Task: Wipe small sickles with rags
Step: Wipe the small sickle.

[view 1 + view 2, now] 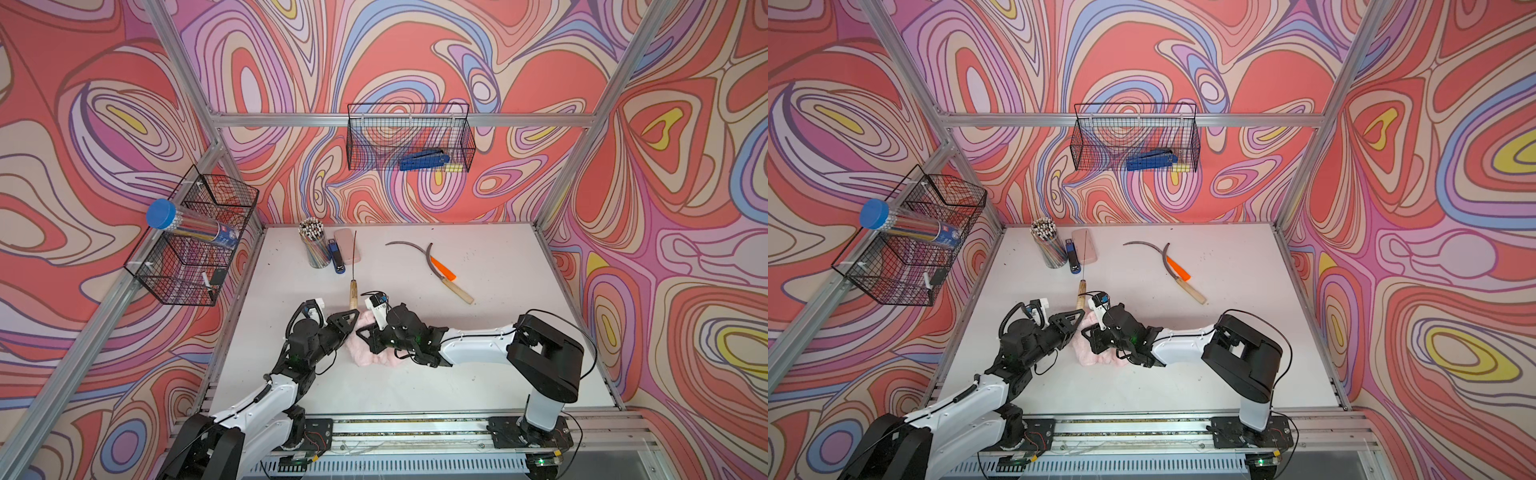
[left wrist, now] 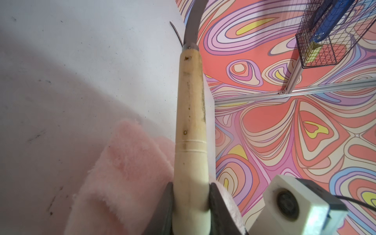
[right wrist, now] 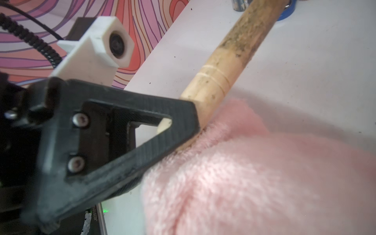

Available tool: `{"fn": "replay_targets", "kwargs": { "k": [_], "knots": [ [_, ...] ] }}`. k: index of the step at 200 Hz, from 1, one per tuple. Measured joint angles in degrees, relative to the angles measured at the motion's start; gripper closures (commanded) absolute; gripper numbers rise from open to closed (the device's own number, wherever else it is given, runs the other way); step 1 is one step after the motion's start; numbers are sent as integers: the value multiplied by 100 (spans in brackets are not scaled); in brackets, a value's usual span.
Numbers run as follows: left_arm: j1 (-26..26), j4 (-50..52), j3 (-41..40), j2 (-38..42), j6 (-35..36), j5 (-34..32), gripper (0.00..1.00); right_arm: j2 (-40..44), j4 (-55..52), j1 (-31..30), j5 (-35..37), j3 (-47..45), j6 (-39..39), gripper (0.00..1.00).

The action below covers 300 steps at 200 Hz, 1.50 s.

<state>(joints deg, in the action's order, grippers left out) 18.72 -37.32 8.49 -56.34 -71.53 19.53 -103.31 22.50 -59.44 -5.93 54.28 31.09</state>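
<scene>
1. Only the left wrist view shows the left gripper (image 2: pixel 191 200) clamped on the held sickle (image 2: pixel 191 114) at its wooden handle's butt, against the rag (image 2: pixel 126 173).
2. The right gripper (image 1: pixel 362 331), closed, sits on the rag near the middle of the table (image 1: pixel 498 365). It pinches cloth.
3. Both top views show three sickles: the held one, plus an orange-handled sickle (image 1: pixel 443 268) and a wooden-handled sickle (image 1: pixel 457 290) crossed farther back. There is one rag.
</scene>
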Motion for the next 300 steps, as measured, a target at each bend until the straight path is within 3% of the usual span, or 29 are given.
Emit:
{"fn": "replay_targets", "kwargs": {
  "k": [69,110,134,180,228,262,300],
  "knots": [
    [-17,-125,-4,-470,15,35,100,-101,-256,-238,81,120,-13,100],
    [-46,-35,-9,-94,17,-11,100,-151,-258,166,-142,223,120,100],
    [-31,164,-9,195,15,74,100,-116,-85,431,101,72,133,100],
    [-22,245,-26,118,-94,452,100,1025,-129,671,796,-1139,57,100],
    [-22,-267,-170,-579,-433,1016,100,1902,-284,1019,1263,-1443,-199,100],
    [-22,-295,-177,-732,-592,1318,100,1659,-323,1025,1202,-1283,-466,100],
    [-22,-328,-186,-750,-732,1513,100,793,-306,1025,852,-796,-619,100]
  ]
}}
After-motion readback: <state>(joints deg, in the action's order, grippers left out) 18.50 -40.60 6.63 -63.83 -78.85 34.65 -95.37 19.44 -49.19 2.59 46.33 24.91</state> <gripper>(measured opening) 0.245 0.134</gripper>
